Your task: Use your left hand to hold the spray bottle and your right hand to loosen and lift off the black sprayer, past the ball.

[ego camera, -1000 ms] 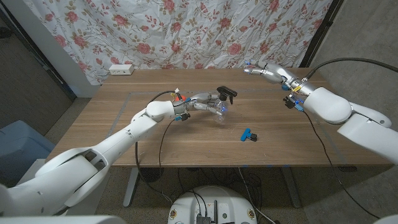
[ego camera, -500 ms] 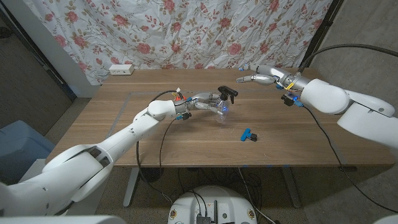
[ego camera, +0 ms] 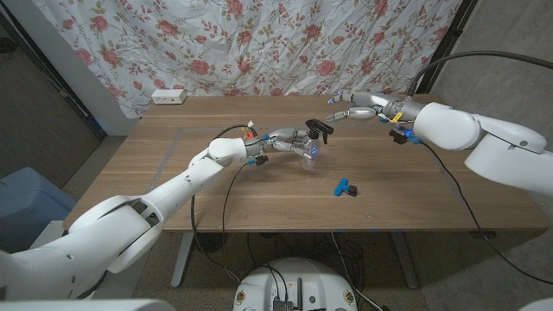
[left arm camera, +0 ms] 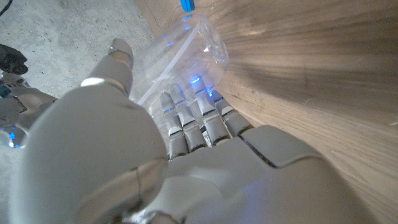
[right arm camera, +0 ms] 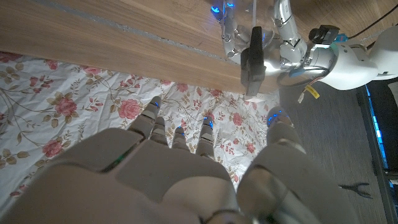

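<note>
A clear spray bottle [ego camera: 308, 153] with a black sprayer [ego camera: 317, 130] stands tilted near the table's middle, toward the back. My left hand [ego camera: 288, 141] grips the bottle's body from the left. In the left wrist view its fingers [left arm camera: 193, 121] wrap the clear bottle [left arm camera: 186, 53]. My right hand [ego camera: 354, 109] hovers just right of the sprayer with fingers apart and stretched toward it, holding nothing. In the right wrist view the black sprayer [right arm camera: 252, 62] hangs a short way beyond my right hand [right arm camera: 180, 180], and a gap still separates them.
A small blue part [ego camera: 346, 187] lies on the wooden table [ego camera: 202, 203] in front of the bottle, to the right. A white power strip [ego camera: 168, 96] sits at the back left edge. A floral curtain [ego camera: 259, 43] hangs behind the table.
My right hand has edged a little lower and closer to the sprayer. The left hand and bottle have stayed in place.
</note>
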Tool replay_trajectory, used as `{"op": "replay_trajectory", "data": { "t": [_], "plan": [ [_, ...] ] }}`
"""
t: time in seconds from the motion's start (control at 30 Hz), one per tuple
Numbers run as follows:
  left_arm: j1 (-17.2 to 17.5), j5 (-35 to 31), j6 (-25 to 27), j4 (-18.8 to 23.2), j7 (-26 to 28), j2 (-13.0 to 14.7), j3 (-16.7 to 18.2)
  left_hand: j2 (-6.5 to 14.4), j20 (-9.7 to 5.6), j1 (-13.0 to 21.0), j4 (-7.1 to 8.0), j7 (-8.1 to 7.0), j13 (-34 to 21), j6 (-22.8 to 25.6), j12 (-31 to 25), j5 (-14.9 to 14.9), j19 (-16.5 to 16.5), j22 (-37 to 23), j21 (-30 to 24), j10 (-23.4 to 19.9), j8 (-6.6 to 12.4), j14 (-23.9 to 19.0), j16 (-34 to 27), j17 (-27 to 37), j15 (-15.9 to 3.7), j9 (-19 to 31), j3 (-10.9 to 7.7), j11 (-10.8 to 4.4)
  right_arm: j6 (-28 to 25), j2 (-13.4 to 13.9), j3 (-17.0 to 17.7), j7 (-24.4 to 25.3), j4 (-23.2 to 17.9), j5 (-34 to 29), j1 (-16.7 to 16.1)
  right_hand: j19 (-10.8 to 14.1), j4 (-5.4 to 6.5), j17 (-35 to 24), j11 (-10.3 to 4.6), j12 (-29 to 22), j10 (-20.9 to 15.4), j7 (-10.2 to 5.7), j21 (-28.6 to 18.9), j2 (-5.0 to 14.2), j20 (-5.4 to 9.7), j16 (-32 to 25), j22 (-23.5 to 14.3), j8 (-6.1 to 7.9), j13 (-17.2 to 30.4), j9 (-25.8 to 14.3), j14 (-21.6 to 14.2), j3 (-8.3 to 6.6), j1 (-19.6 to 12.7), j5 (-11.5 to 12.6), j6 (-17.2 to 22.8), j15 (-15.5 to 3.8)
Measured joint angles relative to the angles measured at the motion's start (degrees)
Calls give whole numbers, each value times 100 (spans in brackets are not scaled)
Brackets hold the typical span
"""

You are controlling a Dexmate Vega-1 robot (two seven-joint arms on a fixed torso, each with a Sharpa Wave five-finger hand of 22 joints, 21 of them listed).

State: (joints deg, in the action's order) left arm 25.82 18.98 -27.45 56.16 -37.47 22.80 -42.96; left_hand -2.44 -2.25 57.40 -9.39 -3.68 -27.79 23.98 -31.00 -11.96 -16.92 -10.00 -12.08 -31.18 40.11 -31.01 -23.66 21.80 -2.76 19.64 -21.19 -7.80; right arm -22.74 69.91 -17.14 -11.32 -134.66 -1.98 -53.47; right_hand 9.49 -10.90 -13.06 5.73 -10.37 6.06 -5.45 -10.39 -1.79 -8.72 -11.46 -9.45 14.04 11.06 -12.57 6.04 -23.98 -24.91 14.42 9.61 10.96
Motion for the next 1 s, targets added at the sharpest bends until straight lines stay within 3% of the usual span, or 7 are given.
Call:
{"op": "replay_trajectory", "data": {
  "t": [0.2, 0.23, 0.27, 0.53, 0.7, 0.73, 1.0],
  "plan": [
    [-73, 0, 0, -149, 0, -78, -19, 0, 0, 0, -2, 0, -17, 0, -1, 0, 0, 0, 0, 0, 33, 0, 15, 0, 0, -15, 2, 0, -175, 0, 0, -202, 0, -163, 0, 0, 15, 0, -20, 0, 20, -12, 0, -58, 0, 0, 0, 38, 0, -10, 0, -16, -123, 0, 77, 0],
    [-87, -10, -76, -177, -81, -94, -23, 0, 0, 0, -2, 0, -18, 0, -1, 0, 0, 0, 4, 0, 41, 0, 24, 0, 0, -14, 2, 0, -212, 20, -305, -253, -102, -205, 342, 0, 15, 0, -20, -22, 20, -19, 0, -61, 0, 0, 0, 38, 0, -10, 0, -16, -120, 0, 83, 0],
    [-96, -12, -83, -195, -92, -103, -27, 0, 0, 0, -2, 0, -18, 0, -1, 0, 0, 0, 23, 0, 42, 0, 37, 0, 0, -15, 2, 0, -236, 20, -358, -288, -117, -233, 406, -3, 15, 0, -20, -25, 20, -19, 0, -61, -3, 0, 0, 60, 0, -10, 0, -16, -120, 0, 83, 0],
    [-175, -17, -120, -347, -145, -188, -48, 0, 0, 0, -3, 1, -56, 1, 0, 0, 0, 0, 23, -34, 69, 0, 37, -29, 0, -28, 2, 34, -444, -41, -665, -645, -180, -507, 762, -31, 33, 0, -10, -26, 72, -19, 0, -98, -30, 0, 0, 60, -1, -36, 31, -33, -159, 22, 83, 31],
    [-196, -17, -120, -396, -145, -216, -55, 0, 0, 0, -3, 1, -58, 1, 1, 1, 0, 0, 23, -35, 76, 0, 59, -12, 0, -34, 3, 34, -575, -41, -665, -949, -180, -753, 762, -31, 40, 0, -10, -26, 72, 12, 0, -114, -30, 0, 0, 81, -1, -42, 31, -40, -279, 29, 114, 31],
    [-197, -19, -134, -397, -169, -218, -55, 0, 0, 0, -3, 1, -59, 1, 1, 1, 0, 0, 23, -35, 77, 0, 59, -13, 0, -34, 3, 34, -586, -136, -915, -982, -201, -781, 1041, -31, 39, 0, -10, -26, 72, 8, 0, -113, -30, 0, 0, 81, -1, -59, 31, -40, -279, 44, 118, 31],
    [-198, -28, -135, -393, -181, -222, -67, 0, 0, 0, -3, 1, -107, 1, 18, 1, 0, 1, 23, -31, 88, 0, 103, -29, 0, -42, 3, 31, -704, -265, -1202, -1343, -209, -1113, 1332, -31, 32, -1, -31, -26, 92, -50, 0, -121, -30, 0, 0, 104, 29, -69, 31, -95, -407, 65, 175, 31]
  ]
}}
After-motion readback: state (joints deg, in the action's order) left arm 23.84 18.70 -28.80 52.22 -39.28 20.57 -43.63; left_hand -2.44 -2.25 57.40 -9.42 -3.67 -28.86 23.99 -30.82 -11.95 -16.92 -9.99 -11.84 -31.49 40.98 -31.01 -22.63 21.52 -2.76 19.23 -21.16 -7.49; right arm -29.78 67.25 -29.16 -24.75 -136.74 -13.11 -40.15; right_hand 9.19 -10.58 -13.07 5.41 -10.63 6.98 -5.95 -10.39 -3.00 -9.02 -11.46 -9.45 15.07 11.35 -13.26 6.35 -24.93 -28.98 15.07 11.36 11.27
